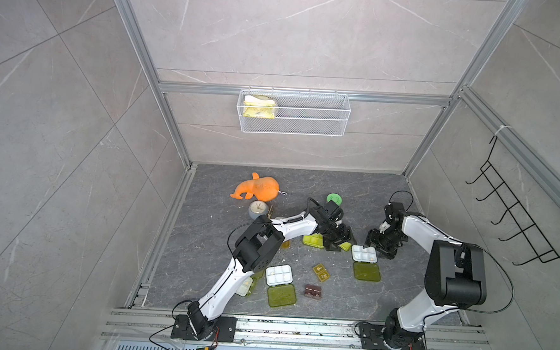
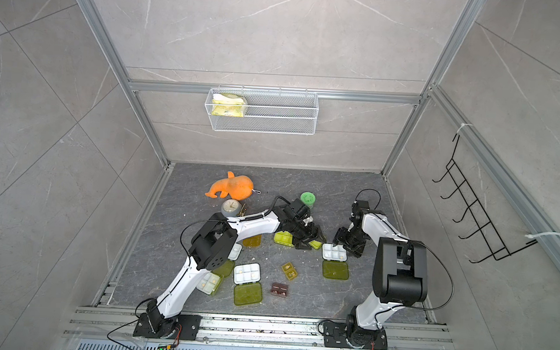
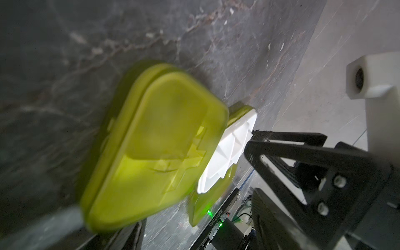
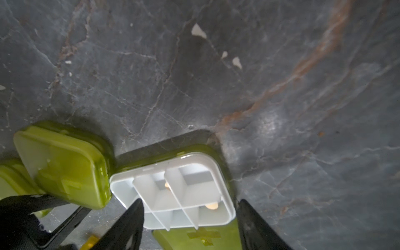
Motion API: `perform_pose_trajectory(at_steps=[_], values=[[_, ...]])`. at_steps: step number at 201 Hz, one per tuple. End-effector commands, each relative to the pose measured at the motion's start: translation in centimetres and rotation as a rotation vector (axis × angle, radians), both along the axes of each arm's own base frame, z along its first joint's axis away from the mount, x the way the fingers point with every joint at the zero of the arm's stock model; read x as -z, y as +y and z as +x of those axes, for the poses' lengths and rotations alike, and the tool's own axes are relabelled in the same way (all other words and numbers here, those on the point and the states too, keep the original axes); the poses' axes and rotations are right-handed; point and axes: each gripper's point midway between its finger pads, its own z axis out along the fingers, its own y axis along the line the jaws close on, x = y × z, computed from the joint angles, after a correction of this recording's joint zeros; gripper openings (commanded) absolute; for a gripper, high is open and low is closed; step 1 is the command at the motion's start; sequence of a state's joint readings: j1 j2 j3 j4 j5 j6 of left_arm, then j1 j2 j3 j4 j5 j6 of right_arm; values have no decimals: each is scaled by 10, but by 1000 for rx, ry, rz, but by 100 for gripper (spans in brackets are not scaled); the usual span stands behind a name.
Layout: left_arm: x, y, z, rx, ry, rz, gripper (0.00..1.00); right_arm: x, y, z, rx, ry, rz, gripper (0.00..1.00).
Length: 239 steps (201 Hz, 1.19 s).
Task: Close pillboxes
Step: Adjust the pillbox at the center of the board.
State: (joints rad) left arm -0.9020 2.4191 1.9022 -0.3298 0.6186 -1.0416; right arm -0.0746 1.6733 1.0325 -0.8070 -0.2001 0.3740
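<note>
An open pillbox shows its white tray [image 4: 173, 190] with its yellow-green lid [image 1: 366, 271] flat in front. My right gripper [image 4: 190, 225] is open, one finger on each side of the tray. Next to the tray lies a closed yellow-green pillbox [image 3: 155, 142], blurred in the left wrist view. My left gripper [image 1: 337, 241] stands open over it; contact cannot be told. Another closed pillbox [image 1: 313, 240] lies left of that gripper. Nearer the front sit an open pillbox [image 1: 279, 275], one half hidden under the left arm [image 1: 245, 286], and small amber boxes [image 1: 320, 272].
A dark brown box [image 1: 313, 291] lies near the front. An orange whale toy [image 1: 255, 189], a small clock [image 1: 257, 209] and a green-lidded jar [image 1: 334, 198] stand at the back. A wire basket [image 1: 293, 112] hangs on the rear wall and a hook rack [image 1: 516, 221] on the right wall.
</note>
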Motion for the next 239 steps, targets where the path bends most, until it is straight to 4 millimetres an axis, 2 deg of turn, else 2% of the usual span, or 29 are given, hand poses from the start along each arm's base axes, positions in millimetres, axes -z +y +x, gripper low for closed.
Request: perform_pose_trajectory(at_steps=[1, 28, 66, 100, 115, 116, 119, 142, 164, 182, 199, 217, 239], values=[[6, -4, 11, -30, 28, -3, 77, 8, 7, -4, 4, 22, 46, 69], [8, 0, 27, -77, 29, 4, 77, 11, 13, -7, 0, 26, 81, 69], [-3, 14, 41, -112, 2, 0, 77, 12, 29, -10, -4, 7, 167, 68], [-11, 31, 37, -109, -18, 9, 77, 6, 53, -4, -54, -18, 240, 67], [-4, 37, 32, -103, -15, 29, 77, 2, 67, -2, -84, -29, 279, 67], [-12, 37, 32, -104, -24, 20, 77, 2, 68, -2, -86, -30, 281, 67], [-20, 38, 32, -105, -34, 10, 77, 1, 70, -2, -91, -34, 287, 67], [-22, 44, 27, -104, -41, 11, 77, -10, 95, 4, -166, -73, 347, 67], [-23, 48, 24, -109, -40, 13, 77, -17, 109, 7, -221, -91, 363, 67], [-23, 50, 22, -108, -42, 10, 77, -26, 104, 11, -218, -117, 323, 67], [-27, 51, 22, -109, -50, 4, 77, -39, 86, 11, -203, -142, 208, 67], [-31, 52, 21, -103, -59, -1, 77, -48, 65, -2, -164, -107, 100, 68], [-36, 53, 17, -83, -70, -4, 77, -46, 55, -31, -113, -24, 82, 68]])
